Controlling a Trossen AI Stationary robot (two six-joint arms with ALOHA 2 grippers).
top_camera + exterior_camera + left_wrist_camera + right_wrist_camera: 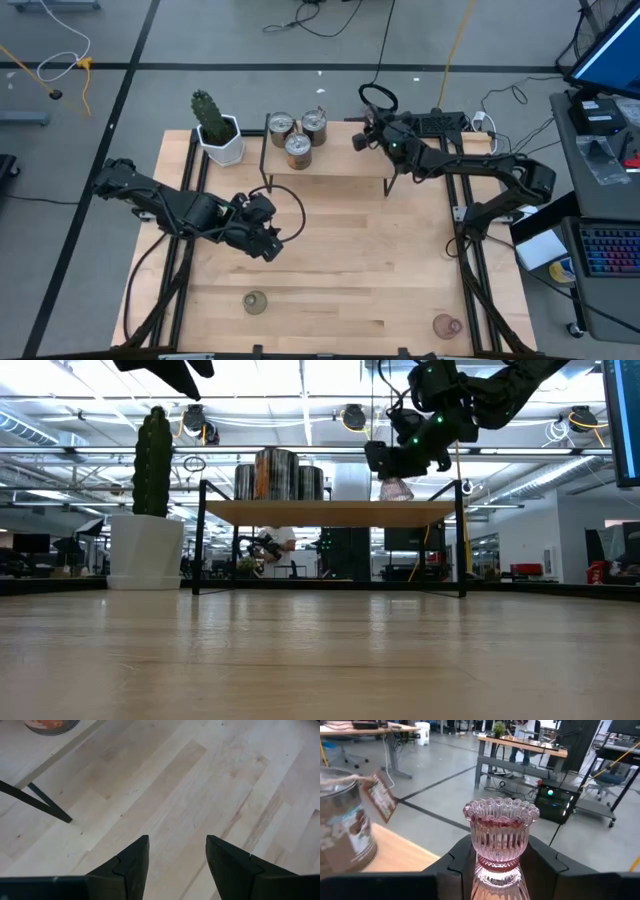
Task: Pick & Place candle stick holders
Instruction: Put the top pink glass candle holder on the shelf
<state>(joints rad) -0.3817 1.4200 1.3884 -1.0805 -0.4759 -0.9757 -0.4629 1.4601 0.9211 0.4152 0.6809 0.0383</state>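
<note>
My right gripper (360, 138) is over the right part of a small wooden shelf (350, 160) at the table's far side, shut on a pink glass candle holder (501, 837), which also shows in the low view (396, 488). Three silvery metal holders (298, 135) stand on the shelf's left part. An olive-green glass holder (255, 301) and a second pink one (447, 324) stand near the table's near edge. My left gripper (270, 245) hovers over the table's middle left, open and empty (177, 855). My right gripper pinches the pink holder between its two fingers at the narrow waist under the ribbed cup (492, 866). The fingers come about level from the table's right side. The holder stands upright with its scalloped rim up, just above the shelf top; whether its foot touches the shelf I cannot tell.
A cactus in a white pot (215, 128) stands at the far left, beside the shelf. The shelf's thin black legs (47, 807) stand close to my left gripper. The nearest metal holder has a paper tag (380, 795). Bare wood lies between the shelf and the near glass holders.
</note>
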